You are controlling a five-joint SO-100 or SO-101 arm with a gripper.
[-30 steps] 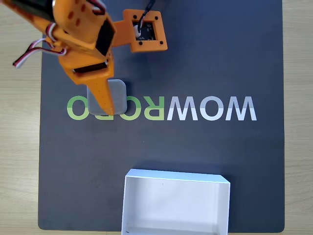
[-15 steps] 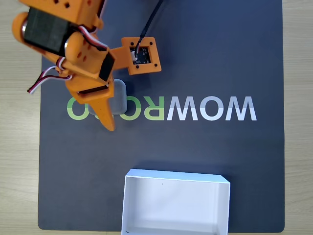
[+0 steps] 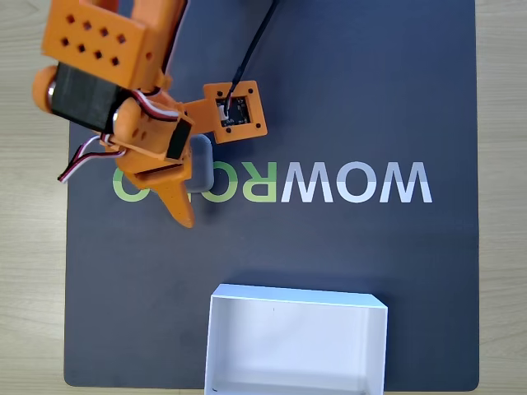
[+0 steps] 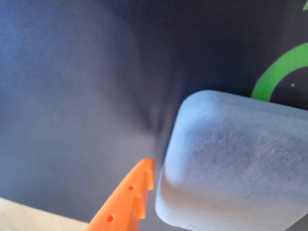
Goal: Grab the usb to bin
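- The dark mat [image 3: 346,99] covers the bench.
- The bin [image 3: 296,341] sits at the mat's near edge, with nothing in it.
- The usb [image 4: 236,163] lies well apart from it, beside one of the fingers [image 4: 127,202].
- The gripper [image 3: 183,185] has not yet closed on the usb; lift and carry remain.

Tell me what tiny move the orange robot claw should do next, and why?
Probably close the gripper on the usb. In the wrist view an orange fingertip sits right at the usb's edge, and the usb lies on the dark mat, not yet lifted. The bin waits lower in the fixed view, apart from the usb.
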